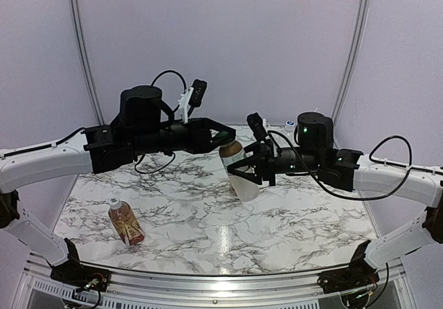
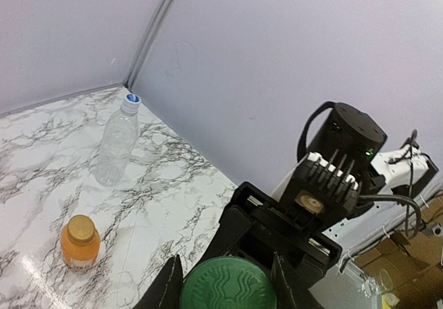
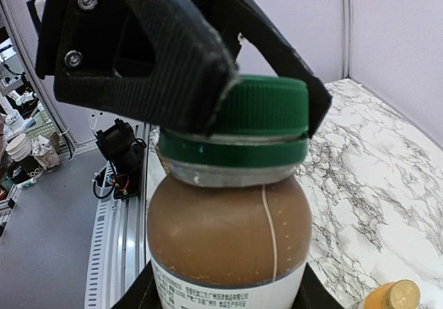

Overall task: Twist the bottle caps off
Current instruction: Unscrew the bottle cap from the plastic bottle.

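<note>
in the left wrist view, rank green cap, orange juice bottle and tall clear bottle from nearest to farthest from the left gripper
1. green cap, clamped in the left gripper, bottom centre.
2. orange juice bottle, standing at lower left.
3. tall clear bottle, farther back, upper left.

We see a green cap pinched between the two black fingers of our left gripper, the right arm just beyond it. On the marble table stands an orange juice bottle; farther off, near the wall corner, is a clear bottle with a blue-and-white cap.
</note>
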Robot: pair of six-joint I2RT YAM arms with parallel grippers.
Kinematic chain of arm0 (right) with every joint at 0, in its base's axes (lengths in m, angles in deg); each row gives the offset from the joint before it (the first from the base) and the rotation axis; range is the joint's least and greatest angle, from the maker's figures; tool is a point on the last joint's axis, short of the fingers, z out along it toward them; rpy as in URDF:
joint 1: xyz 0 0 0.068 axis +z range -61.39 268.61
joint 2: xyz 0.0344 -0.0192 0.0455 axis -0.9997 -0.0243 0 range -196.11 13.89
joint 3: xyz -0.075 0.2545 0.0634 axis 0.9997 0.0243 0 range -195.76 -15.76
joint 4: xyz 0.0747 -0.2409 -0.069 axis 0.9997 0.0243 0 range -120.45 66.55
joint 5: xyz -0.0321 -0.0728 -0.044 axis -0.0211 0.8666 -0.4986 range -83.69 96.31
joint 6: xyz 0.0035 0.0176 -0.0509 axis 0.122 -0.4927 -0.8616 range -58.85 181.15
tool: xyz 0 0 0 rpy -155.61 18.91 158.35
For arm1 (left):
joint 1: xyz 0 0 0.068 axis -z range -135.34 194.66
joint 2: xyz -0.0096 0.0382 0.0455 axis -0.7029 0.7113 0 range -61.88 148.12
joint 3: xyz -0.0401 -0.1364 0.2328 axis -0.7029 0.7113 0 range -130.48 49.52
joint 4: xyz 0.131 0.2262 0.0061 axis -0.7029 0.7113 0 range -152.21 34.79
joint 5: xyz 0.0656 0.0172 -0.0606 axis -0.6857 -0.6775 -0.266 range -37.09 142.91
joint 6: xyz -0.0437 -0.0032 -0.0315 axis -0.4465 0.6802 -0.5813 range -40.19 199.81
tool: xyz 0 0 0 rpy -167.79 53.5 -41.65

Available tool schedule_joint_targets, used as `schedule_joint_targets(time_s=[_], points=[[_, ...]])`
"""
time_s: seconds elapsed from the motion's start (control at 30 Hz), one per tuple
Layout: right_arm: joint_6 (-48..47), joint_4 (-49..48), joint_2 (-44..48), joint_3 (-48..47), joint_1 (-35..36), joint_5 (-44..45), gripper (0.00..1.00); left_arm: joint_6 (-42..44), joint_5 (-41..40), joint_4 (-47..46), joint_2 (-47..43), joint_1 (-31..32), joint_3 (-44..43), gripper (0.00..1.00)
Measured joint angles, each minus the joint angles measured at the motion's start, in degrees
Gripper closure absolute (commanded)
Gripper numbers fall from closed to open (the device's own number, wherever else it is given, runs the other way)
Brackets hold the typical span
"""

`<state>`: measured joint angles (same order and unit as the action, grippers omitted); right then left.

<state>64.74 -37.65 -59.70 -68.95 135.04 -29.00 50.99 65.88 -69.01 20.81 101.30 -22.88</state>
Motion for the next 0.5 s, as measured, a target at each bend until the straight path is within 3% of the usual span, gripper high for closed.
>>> schedule_joint_targets(time_s=[0.13, 0.3, 0.5], points=[[-0.9, 1.6, 0.0, -0.1, 0.2, 3.1, 0.83, -3.9, -6.0, 1.2, 0.5, 1.0, -0.2, 1.0], [-1.8, 1.8, 0.0, -0.1, 0.3, 3.9, 0.83, -4.5, -7.0, 1.0, 0.6, 1.1, -0.1, 0.67], [-3.4, 1.7, 0.0, 0.0, 0.1, 2.0, 0.83, -2.2, -1.2, -0.5, 0.5, -0.3, 0.2, 0.31]])
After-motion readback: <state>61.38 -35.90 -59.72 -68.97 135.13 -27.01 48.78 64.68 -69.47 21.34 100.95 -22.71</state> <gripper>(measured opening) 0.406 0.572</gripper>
